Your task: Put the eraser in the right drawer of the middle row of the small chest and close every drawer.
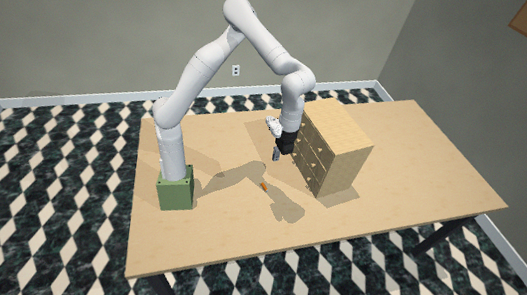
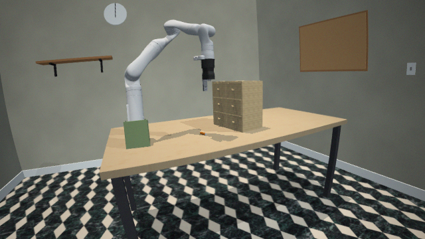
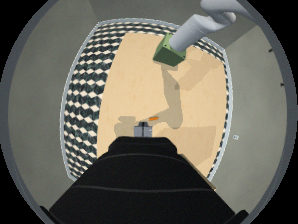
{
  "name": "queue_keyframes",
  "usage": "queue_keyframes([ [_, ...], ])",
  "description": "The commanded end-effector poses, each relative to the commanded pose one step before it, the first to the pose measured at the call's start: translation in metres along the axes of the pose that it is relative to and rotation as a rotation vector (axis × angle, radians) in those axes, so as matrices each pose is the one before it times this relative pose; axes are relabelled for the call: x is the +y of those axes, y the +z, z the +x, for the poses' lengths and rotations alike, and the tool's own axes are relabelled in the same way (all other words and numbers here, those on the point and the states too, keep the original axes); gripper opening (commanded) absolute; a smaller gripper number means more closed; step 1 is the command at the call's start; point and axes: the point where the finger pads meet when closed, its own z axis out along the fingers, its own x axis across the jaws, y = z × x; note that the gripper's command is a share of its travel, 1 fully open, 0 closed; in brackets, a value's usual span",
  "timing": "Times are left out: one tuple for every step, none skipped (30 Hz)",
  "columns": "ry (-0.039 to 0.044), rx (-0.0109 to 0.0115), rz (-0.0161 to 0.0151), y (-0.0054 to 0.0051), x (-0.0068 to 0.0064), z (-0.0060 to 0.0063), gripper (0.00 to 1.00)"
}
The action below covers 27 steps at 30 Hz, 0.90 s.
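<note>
Exterior view: gripper [image 1: 276,154] [image 2: 205,85] [image 3: 143,127] closed on nothing, eraser [image 1: 264,186] [image 2: 202,133] [image 3: 153,119] on table [image 1: 214,222] [image 2: 159,153] [image 3: 135,75], chest [image 1: 348,170] [image 2: 252,106] drawers look shut; opening, loading, reclosing all remain.

The desk [image 1: 424,152] [image 2: 159,157] [image 3: 120,80] has a pale wood top — long, on dark legs [image 2: 332,160]. On it stand a green block [image 1: 176,197] [image 2: 137,134] [image 3: 169,56] and a wooden chest [image 1: 347,168] [image 2: 252,106]; a small orange piece [image 1: 264,186] [image 2: 202,133] [image 3: 153,119] (the eraser, apparently) lies between them — flat.
</note>
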Motion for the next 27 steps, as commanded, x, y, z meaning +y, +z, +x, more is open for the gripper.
queue_keyframes([
  [0.00005, -0.00074, -0.00167, -0.00071, 0.00025, -0.00029, 0.00],
  [0.00000, 0.00000, 0.00000, 0.00000, 0.00000, 0.00000, 0.00],
  [0.00000, 0.00000, 0.00000, 0.00000, 0.00000, 0.00000, 0.00],
  [0.00000, 0.00000, 0.00000, 0.00000, 0.00000, 0.00000, 0.00],
  [0.00000, 0.00000, 0.00000, 0.00000, 0.00000, 0.00000, 0.00],
  [0.00000, 0.00000, 0.00000, 0.00000, 0.00000, 0.00000, 0.00],
  [0.00000, 0.00000, 0.00000, 0.00000, 0.00000, 0.00000, 0.00],
  [0.00000, 0.00000, 0.00000, 0.00000, 0.00000, 0.00000, 0.00],
  [0.00000, 0.00000, 0.00000, 0.00000, 0.00000, 0.00000, 0.00],
  [0.00000, 0.00000, 0.00000, 0.00000, 0.00000, 0.00000, 0.00],
  [0.00000, 0.00000, 0.00000, 0.00000, 0.00000, 0.00000, 1.00],
  [0.00000, 0.00000, 0.00000, 0.00000, 0.00000, 0.00000, 1.00],
  [0.00000, 0.00000, 0.00000, 0.00000, 0.00000, 0.00000, 1.00],
  [0.00000, 0.00000, 0.00000, 0.00000, 0.00000, 0.00000, 1.00],
  [0.00000, 0.00000, 0.00000, 0.00000, 0.00000, 0.00000, 1.00],
  [0.00000, 0.00000, 0.00000, 0.00000, 0.00000, 0.00000, 1.00],
  [0.00000, 0.00000, 0.00000, 0.00000, 0.00000, 0.00000, 1.00],
  [0.00000, 0.00000, 0.00000, 0.00000, 0.00000, 0.00000, 1.00],
  [0.00000, 0.00000, 0.00000, 0.00000, 0.00000, 0.00000, 1.00],
  [0.00000, 0.00000, 0.00000, 0.00000, 0.00000, 0.00000, 1.00],
  [0.00000, 0.00000, 0.00000, 0.00000, 0.00000, 0.00000, 1.00],
  [0.00000, 0.00000, 0.00000, 0.00000, 0.00000, 0.00000, 1.00],
  [0.00000, 0.00000, 0.00000, 0.00000, 0.00000, 0.00000, 1.00],
  [0.00000, 0.00000, 0.00000, 0.00000, 0.00000, 0.00000, 1.00],
  [0.00000, 0.00000, 0.00000, 0.00000, 0.00000, 0.00000, 1.00],
  [0.00000, 0.00000, 0.00000, 0.00000, 0.00000, 0.00000, 1.00],
  [0.00000, 0.00000, 0.00000, 0.00000, 0.00000, 0.00000, 1.00],
])
